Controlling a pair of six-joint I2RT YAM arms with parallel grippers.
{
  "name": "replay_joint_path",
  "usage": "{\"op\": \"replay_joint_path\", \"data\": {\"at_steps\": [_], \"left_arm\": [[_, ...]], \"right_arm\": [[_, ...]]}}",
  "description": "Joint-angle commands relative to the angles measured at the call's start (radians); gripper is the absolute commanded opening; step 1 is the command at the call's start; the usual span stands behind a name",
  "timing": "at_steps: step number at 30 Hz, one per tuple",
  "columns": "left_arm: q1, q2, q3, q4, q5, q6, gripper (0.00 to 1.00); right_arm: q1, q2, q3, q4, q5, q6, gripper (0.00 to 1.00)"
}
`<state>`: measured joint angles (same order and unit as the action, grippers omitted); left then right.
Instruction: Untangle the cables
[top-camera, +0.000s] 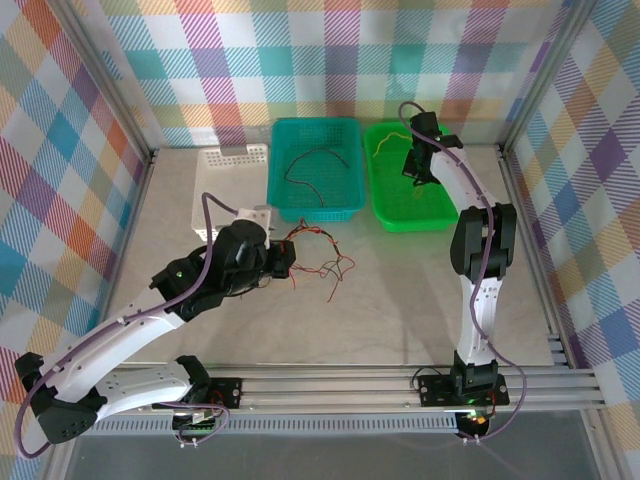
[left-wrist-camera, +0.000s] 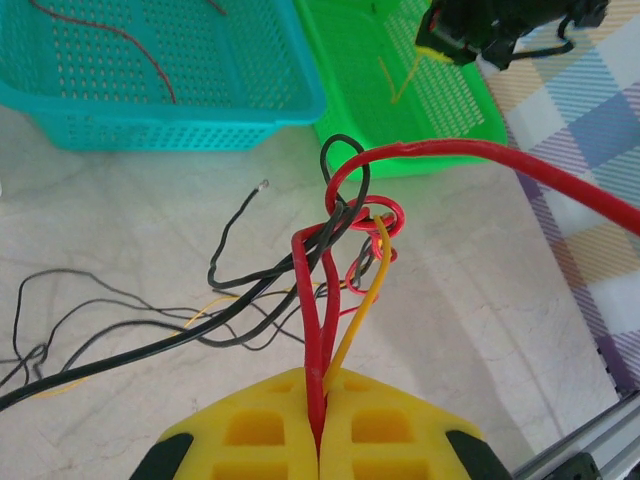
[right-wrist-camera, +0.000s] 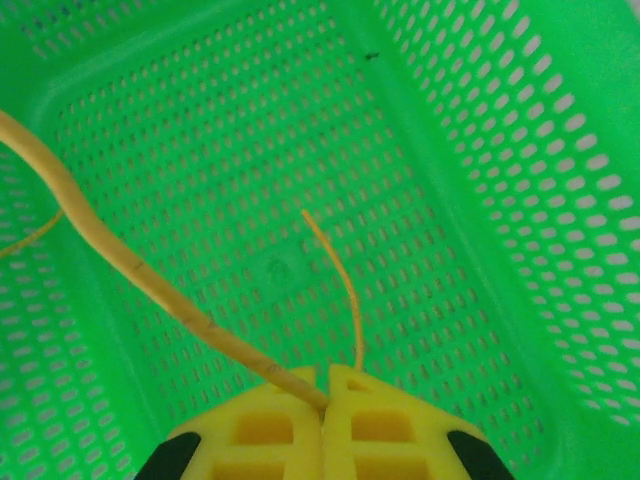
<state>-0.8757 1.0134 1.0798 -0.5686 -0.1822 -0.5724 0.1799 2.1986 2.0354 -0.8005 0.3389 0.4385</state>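
A tangle of thin red, black and yellow cables (top-camera: 318, 255) lies on the table in front of the teal basket. My left gripper (top-camera: 283, 262) is at its left edge, shut on two red strands and a yellow one (left-wrist-camera: 322, 385). They rise to a red and black knot (left-wrist-camera: 345, 215), and black strands (left-wrist-camera: 230, 290) trail off left. My right gripper (top-camera: 415, 165) hangs inside the green basket (top-camera: 385, 205), shut on a yellow cable (right-wrist-camera: 325, 385). That yellow cable (right-wrist-camera: 130, 265) runs up and left, and its thin end (right-wrist-camera: 345, 280) curls above the fingers.
The teal basket (top-camera: 345, 205) at the back centre holds a dark and red cable (top-camera: 318, 160). A white perforated basket (top-camera: 222, 185) stands to its left. Frame rails (top-camera: 350, 385) run along the near edge, and checked walls enclose the table.
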Motion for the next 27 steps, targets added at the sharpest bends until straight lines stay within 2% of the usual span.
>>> {"op": "replay_joint_path", "data": {"at_steps": [1,7,11,15,18,24,27], "left_arm": [[-0.012,-0.010,-0.018,0.045,0.023,-0.021,0.00],[-0.011,-0.010,-0.021,0.035,0.030,-0.024,0.00],[-0.011,-0.017,-0.026,0.029,0.035,-0.027,0.00],[-0.011,-0.016,-0.025,0.021,0.038,-0.027,0.00],[-0.011,-0.011,-0.024,0.019,0.042,-0.027,0.00],[-0.011,-0.003,-0.012,0.013,0.054,-0.017,0.00],[-0.011,0.002,-0.011,0.023,0.066,-0.014,0.00]], "right_arm": [[0.021,0.014,0.003,-0.054,-0.025,-0.021,0.07],[0.020,0.055,0.035,-0.126,-0.015,-0.014,0.12],[0.017,0.065,0.064,-0.175,-0.016,-0.009,0.30],[0.000,0.020,0.039,-0.161,-0.052,0.010,0.41],[-0.003,0.001,0.063,-0.191,-0.055,0.008,0.45],[-0.008,-0.161,-0.011,-0.147,-0.066,-0.006,0.56],[-0.005,-0.267,-0.090,-0.101,-0.174,-0.032,0.57]]}}
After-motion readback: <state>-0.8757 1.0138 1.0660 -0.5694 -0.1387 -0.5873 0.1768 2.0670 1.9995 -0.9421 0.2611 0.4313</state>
